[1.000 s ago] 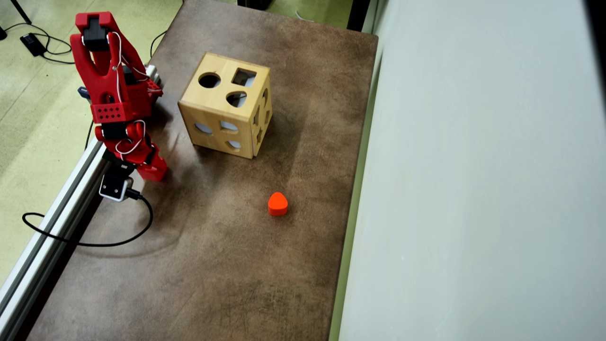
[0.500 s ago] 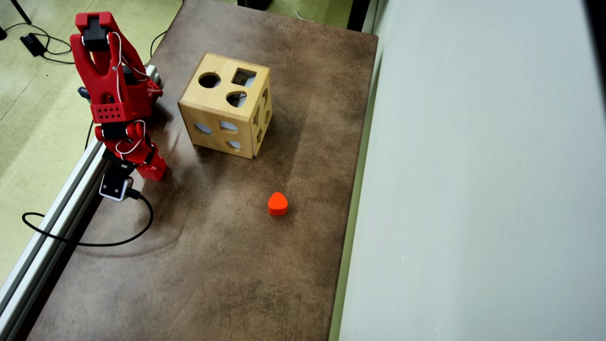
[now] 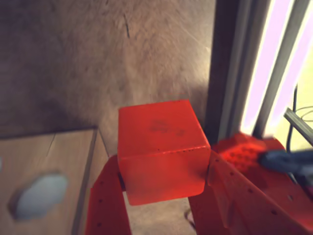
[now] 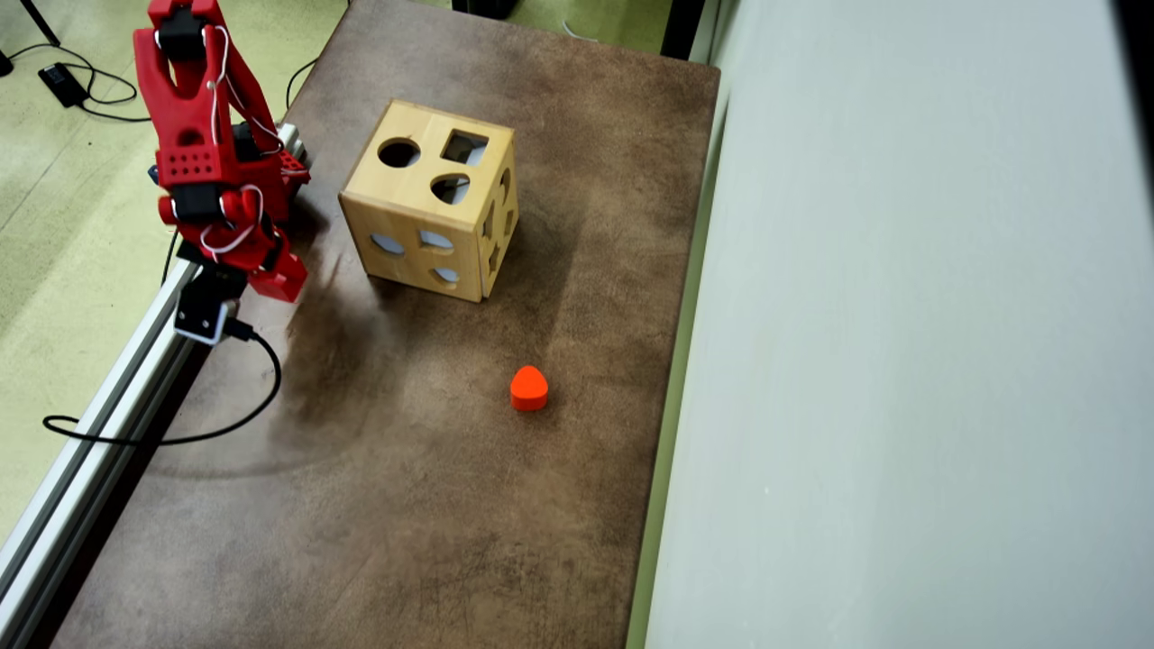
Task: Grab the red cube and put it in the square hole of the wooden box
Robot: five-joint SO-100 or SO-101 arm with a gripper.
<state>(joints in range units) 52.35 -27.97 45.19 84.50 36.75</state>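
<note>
In the overhead view the arm's fingers (image 4: 275, 281) hang over the left edge of the table (image 4: 433, 505), clamped on the red cube (image 3: 161, 149), which the wrist view shows seated squarely between them. To the right stands the wooden box (image 4: 431, 212), with its square hole (image 4: 464, 147) at the far right corner of the top face (beside a round hole). Carry the cube above box height, align its edges with the hole's sides, then lower. A red rounded block (image 4: 529, 388) lies farther right, untouched.

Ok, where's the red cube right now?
The red cube is clamped in the gripper, at the table's left edge in the overhead view, left of the wooden box.
</note>
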